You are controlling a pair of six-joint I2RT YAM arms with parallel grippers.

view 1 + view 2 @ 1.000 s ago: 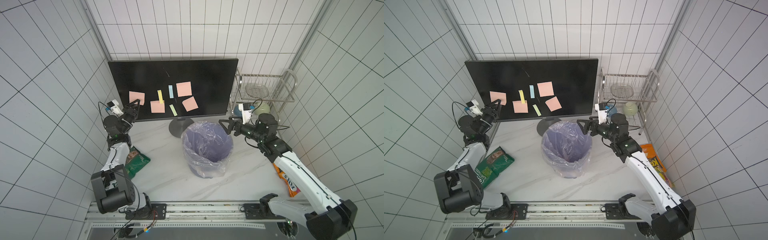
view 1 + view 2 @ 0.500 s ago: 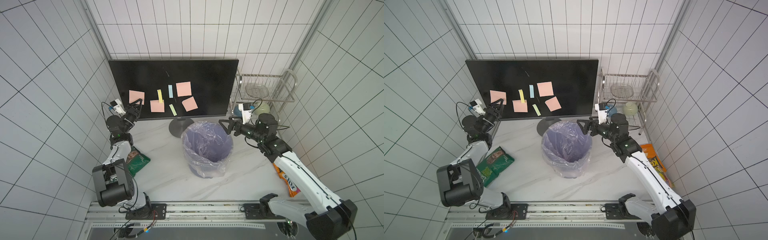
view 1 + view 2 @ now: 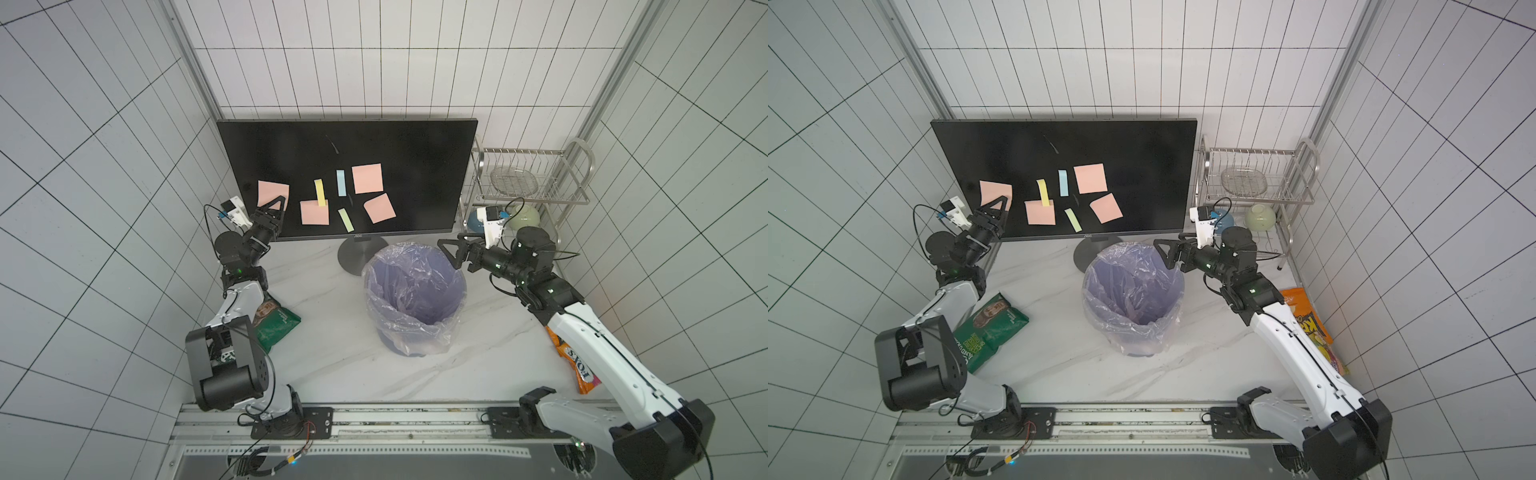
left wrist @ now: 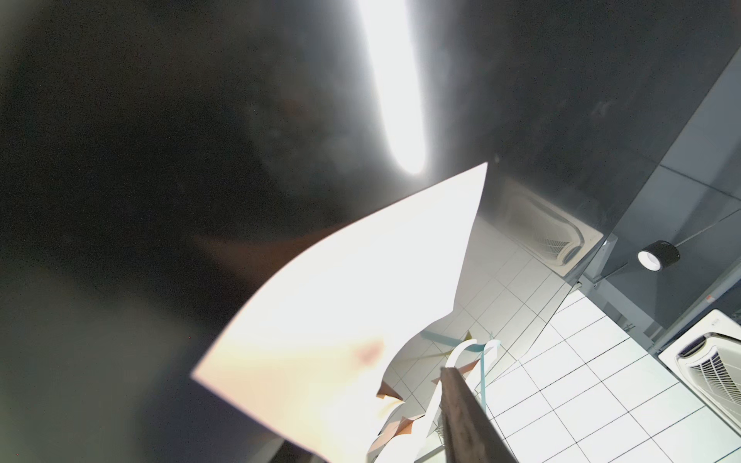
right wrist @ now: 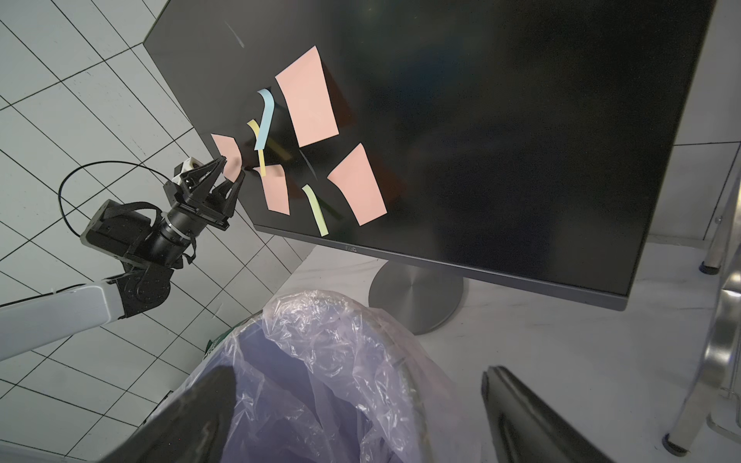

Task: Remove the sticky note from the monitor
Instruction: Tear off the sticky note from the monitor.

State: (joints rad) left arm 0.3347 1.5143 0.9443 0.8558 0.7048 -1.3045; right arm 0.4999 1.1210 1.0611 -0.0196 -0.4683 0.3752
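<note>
The monitor [image 3: 395,149] stands at the back with several sticky notes on its black screen. The leftmost pink sticky note [image 3: 268,190] [image 3: 990,190] [image 5: 226,150] has my left gripper [image 3: 281,200] [image 3: 1002,200] [image 5: 231,168] at its lower edge. The jaws straddle that edge with a gap still showing. In the left wrist view the sticky note [image 4: 361,280] fills the middle, washed out, beside one dark finger [image 4: 461,409]. My right gripper [image 3: 447,253] [image 3: 1162,254] [image 5: 357,371] hangs wide open and empty over the bin's far rim.
A purple bin [image 3: 376,328] lined with clear plastic stands in front of the monitor's round base [image 3: 353,257]. A green snack bag [image 3: 278,328] lies by the left arm and an orange bag [image 3: 577,365] under the right arm. A wire dish rack [image 3: 528,174] stands at the back right.
My left gripper has shifted slightly at the lower edge of the leftmost pink note, and its jaws have narrowed. The right arm has not moved.
</note>
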